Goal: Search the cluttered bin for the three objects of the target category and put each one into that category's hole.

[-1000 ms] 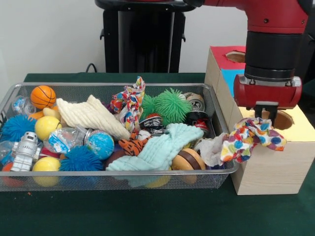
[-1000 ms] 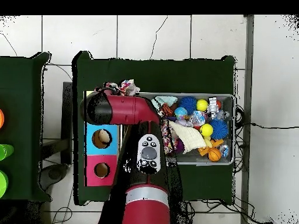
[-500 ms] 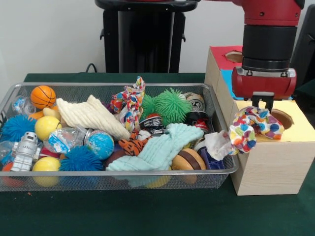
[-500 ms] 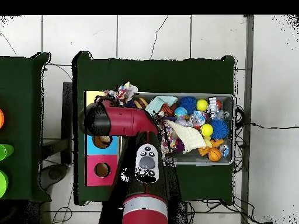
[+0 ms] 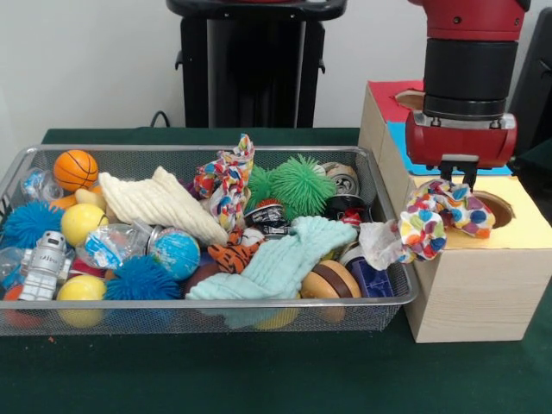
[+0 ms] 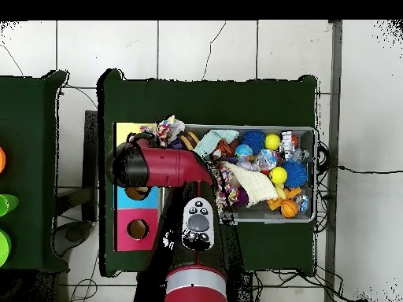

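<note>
Your gripper (image 5: 457, 179) pinched the spotted cloth (image 5: 440, 221), which hung at the yellow top of the wooden box (image 5: 470, 293), its tail trailing over the bin (image 5: 379, 304) rim. Over the last second it shifted a little and came to a stop near the round hole (image 5: 495, 208); release looked close, though the cloth was not yet inside.
</note>
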`<state>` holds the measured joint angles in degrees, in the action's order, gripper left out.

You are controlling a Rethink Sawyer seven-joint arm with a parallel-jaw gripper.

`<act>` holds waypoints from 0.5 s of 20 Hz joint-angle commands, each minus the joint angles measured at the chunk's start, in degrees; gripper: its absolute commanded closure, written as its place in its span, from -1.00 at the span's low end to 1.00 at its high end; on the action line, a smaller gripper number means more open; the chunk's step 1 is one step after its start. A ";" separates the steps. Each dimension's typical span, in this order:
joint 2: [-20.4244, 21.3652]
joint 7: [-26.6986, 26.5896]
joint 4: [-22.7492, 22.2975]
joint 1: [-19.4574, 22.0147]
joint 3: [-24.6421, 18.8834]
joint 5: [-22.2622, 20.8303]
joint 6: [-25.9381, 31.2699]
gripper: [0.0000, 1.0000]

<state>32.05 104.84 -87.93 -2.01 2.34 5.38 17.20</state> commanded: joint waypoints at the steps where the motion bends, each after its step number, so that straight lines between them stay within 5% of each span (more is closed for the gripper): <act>1: -6.65 5.96 -11.47 1.09 -8.60 -1.12 1.32 1.00; 10: -8.54 9.65 -8.60 -1.05 -8.62 1.48 -0.19 1.00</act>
<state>32.06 104.84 -88.48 -1.77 1.32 5.55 14.94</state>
